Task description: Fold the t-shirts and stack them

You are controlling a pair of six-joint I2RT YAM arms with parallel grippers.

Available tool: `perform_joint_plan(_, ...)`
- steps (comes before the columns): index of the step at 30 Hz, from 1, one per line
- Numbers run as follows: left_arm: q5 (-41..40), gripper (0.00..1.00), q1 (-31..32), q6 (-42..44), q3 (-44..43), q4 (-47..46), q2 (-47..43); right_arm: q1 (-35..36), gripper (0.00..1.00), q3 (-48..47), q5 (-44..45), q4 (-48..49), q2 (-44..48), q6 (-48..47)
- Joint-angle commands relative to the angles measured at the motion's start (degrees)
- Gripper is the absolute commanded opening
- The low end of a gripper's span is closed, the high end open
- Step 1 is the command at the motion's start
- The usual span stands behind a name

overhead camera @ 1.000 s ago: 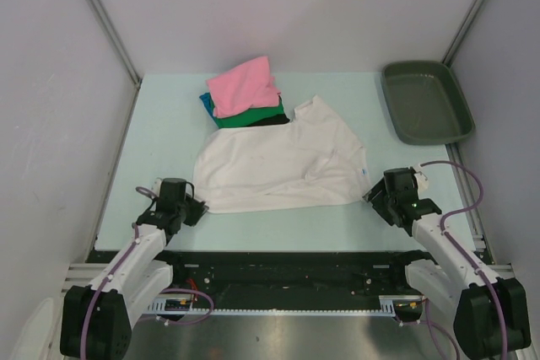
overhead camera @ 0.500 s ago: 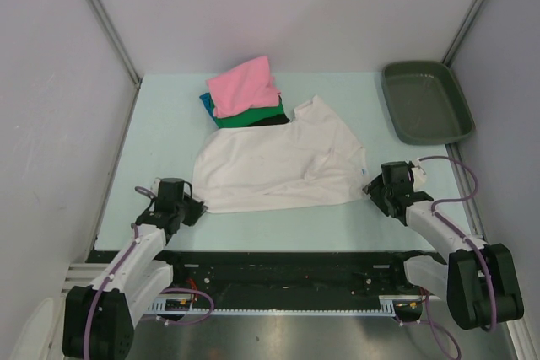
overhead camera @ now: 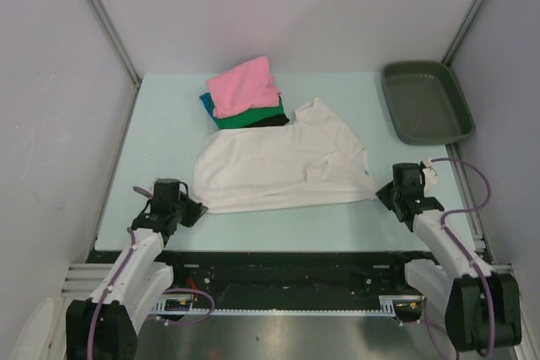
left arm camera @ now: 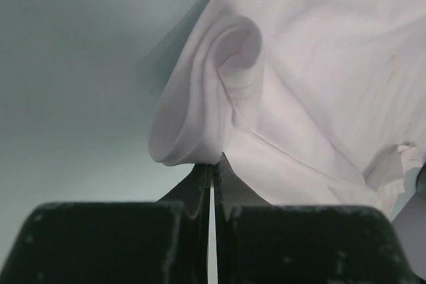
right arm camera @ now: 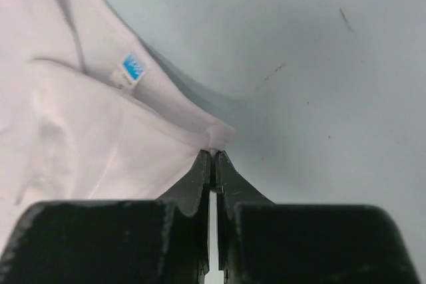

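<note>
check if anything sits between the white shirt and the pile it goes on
Nothing visible does: the white shirt lies right against the pile at its far edge, and the tray sits off to the right.
</note>
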State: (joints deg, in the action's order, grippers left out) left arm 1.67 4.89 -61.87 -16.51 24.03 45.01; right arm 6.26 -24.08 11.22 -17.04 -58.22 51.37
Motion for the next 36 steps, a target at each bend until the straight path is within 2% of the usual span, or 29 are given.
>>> perform_joint_plan(1,0.6,0.00,-0.8,2.4,-6.7,7.5,-7.1,-1.0,0.00,-3.2,4.4,-10.4,12.3,-3.6)
perform_joint_plan(3,-0.8,0.00,-1.1,3.4,-11.1,10.0,-9.1,-1.7,0.00,-6.8,4.2,-15.6,17.8,-5.0)
perform_joint_plan(7,-1.1,0.00,-1.3,4.8,-15.8,16.3,-11.6,-1.9,0.00,-11.4,3.7,-24.1,21.8,-6.2)
perform_joint_plan(10,1.1,0.00,-1.3,4.0,-12.3,17.6,-14.3,-0.5,0.00,-11.1,2.8,-27.3,23.9,-4.8)
perform_joint_plan(14,3.0,0.00,-1.3,3.2,-5.9,19.2,-19.7,3.1,0.00,-11.3,6.2,-29.6,25.5,-1.5)
perform_joint_plan(24,3.2,0.00,-1.2,2.4,-4.8,22.5,-22.3,11.7,0.00,-12.8,12.1,-35.2,22.8,4.9)
perform_joint_plan(27,3.3,0.06,-1.2,2.0,-5.5,23.6,-21.6,13.3,0.00,-13.6,13.2,-37.4,22.2,7.2)
perform_joint_plan(29,3.4,0.29,-1.2,2.0,-6.6,25.1,-21.6,13.4,0.12,-13.7,12.2,-38.0,22.7,8.0)
perform_joint_plan(30,3.6,0.39,-1.2,2.0,-7.0,25.7,-21.7,13.5,0.36,-13.7,11.9,-38.4,23.2,8.3)
perform_joint_plan(31,3.7,0.58,-1.2,2.0,-7.3,26.5,-21.9,13.4,0.49,-13.7,11.9,-38.8,23.7,8.7)
perform_joint_plan(32,3.6,0.66,-1.2,2.0,-8.0,28.2,-22.5,13.3,0.74,-13.8,11.9,-38.9,24.7,8.7)
perform_joint_plan(33,3.6,0.74,-1.2,2.1,-8.4,29.0,-22.9,13.5,0.85,-14.1,11.9,-38.9,25.2,8.4)
perform_joint_plan(34,3.8,0.82,-1.2,2.1,-8.7,29.8,-23.3,13.4,0.90,-14.6,12.1,-39.5,25.4,8.2)
perform_joint_plan(36,4.8,0.85,-1.2,2.5,-9.9,32.0,-24.3,13.4,0.97,-17.5,12.8,-41.7,25.6,7.8)
